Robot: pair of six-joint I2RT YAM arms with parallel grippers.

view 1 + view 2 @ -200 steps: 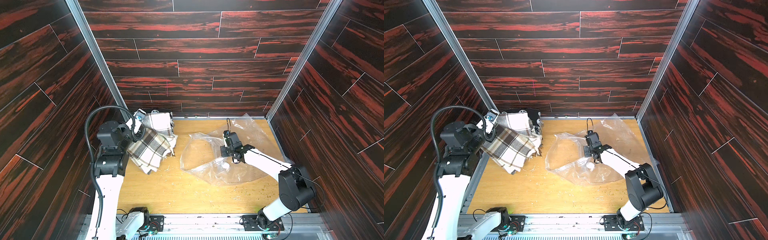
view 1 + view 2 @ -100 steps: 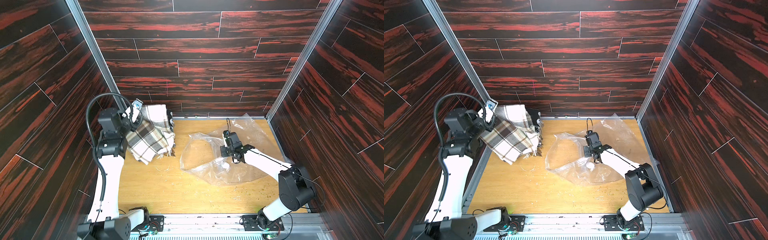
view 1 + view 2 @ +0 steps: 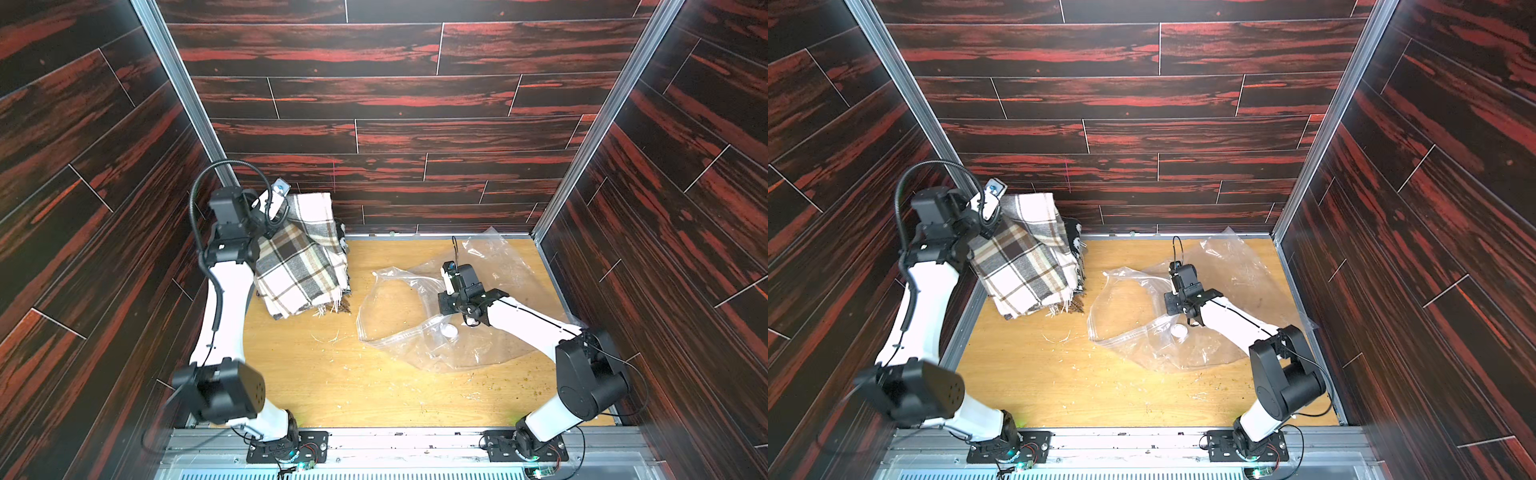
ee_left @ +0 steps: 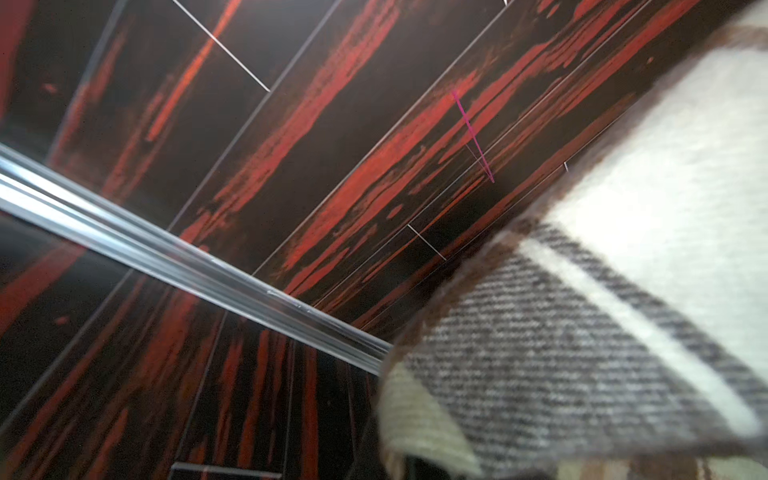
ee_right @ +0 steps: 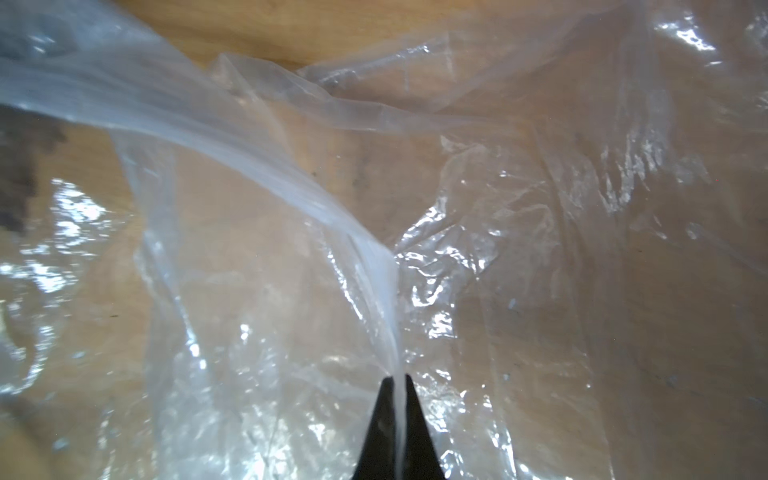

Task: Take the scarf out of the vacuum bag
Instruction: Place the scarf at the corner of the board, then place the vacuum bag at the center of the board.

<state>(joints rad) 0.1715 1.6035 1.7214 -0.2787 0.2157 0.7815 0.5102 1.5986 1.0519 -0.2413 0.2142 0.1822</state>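
Overhead view of a two-armed robot inside a dark red wood-panelled booth. The plaid scarf (image 3: 301, 266), cream, grey and brown with a fringed hem, is fully outside the vacuum bag (image 3: 419, 353). It hangs in folds from the left pincer (image 3: 271, 222) at the rear left of the worktop (image 3: 332, 386), apart from the bag. The pincer's tips are buried in cloth, so the grip is probably a closed pinch on an upper fold; the fringe touches the worktop. The clear, crinkled bag lies slack and empty on the right, its round white valve disc (image 3: 449, 331) showing on its upper face. The right pincer (image 5: 397, 380) is closed tight on a thin ridge of the bag's film. The scarf looks soft, light and limp, likely to sag and unfold, so a bunched fold gives the surest hold. The film looks slippery and flimsy, best gripped at its stiffer zip-seal edge.
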